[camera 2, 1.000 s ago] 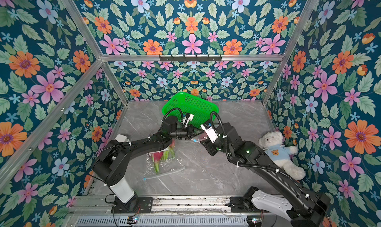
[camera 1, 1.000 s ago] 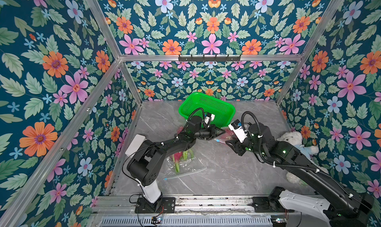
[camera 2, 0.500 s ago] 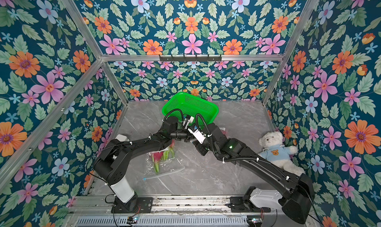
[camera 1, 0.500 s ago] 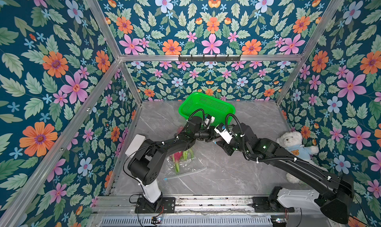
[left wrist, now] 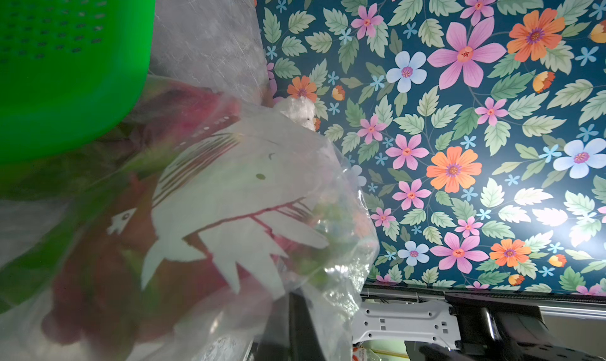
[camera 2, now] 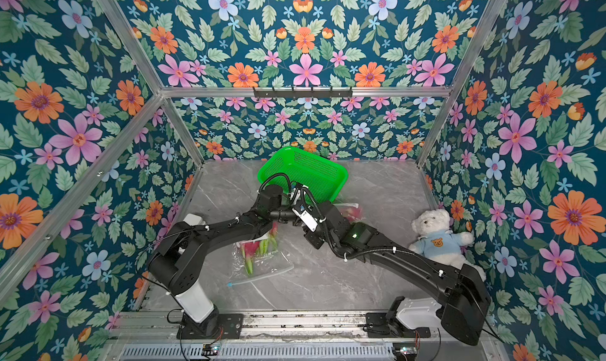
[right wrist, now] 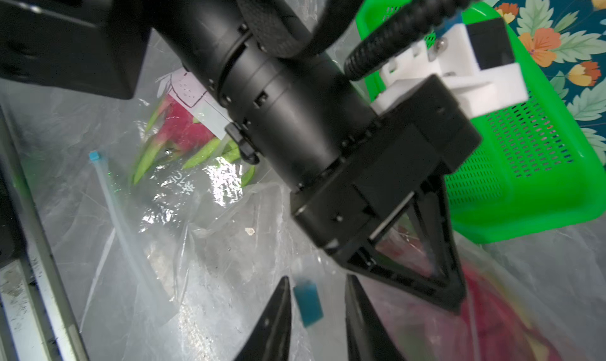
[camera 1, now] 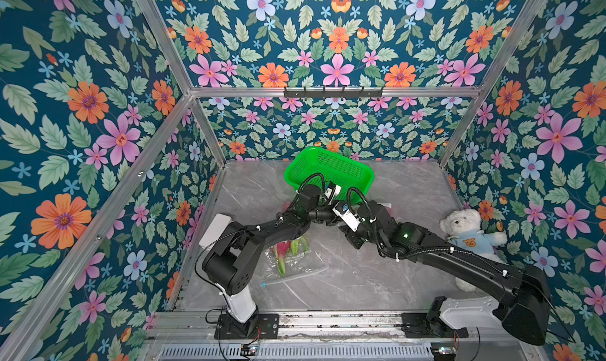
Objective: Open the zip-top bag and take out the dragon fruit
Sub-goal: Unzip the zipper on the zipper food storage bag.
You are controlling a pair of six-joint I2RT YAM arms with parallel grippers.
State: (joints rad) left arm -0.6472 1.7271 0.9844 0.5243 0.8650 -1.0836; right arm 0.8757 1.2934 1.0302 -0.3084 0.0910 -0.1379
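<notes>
- Two black robot arms are meeting over the middle of a grey marbled table (camera 1: 377,277), just in front of a green basket (camera 1: 314,160).
- The left gripper (right wrist: 454,302) is pressing its fingers together on the clear film of a bag (left wrist: 249,185), holding that part up off the table.
- The right gripper (right wrist: 317,280) is hovering just beside it. Its fingers are standing apart with a small blue tab (right wrist: 307,305) between them, and in the right wrist view neither finger is touching the tab.
- One dragon fruit (right wrist: 183,123), pink with green scales, is lying inside clear plastic that is resting flat on the table under the left arm.
- More red-pink fruit is showing, blurred, through the lifted film next to the left gripper's tips; the number of pieces cannot be told.
- A pale zip strip (right wrist: 113,195) with a blue end is running along the edge of the flat plastic.
- Whether the flat plastic and the lifted film are one bag cannot be told.
- A white teddy bear (camera 1: 465,231) in a blue top is sitting against the right wall, well apart from both grippers.
</notes>
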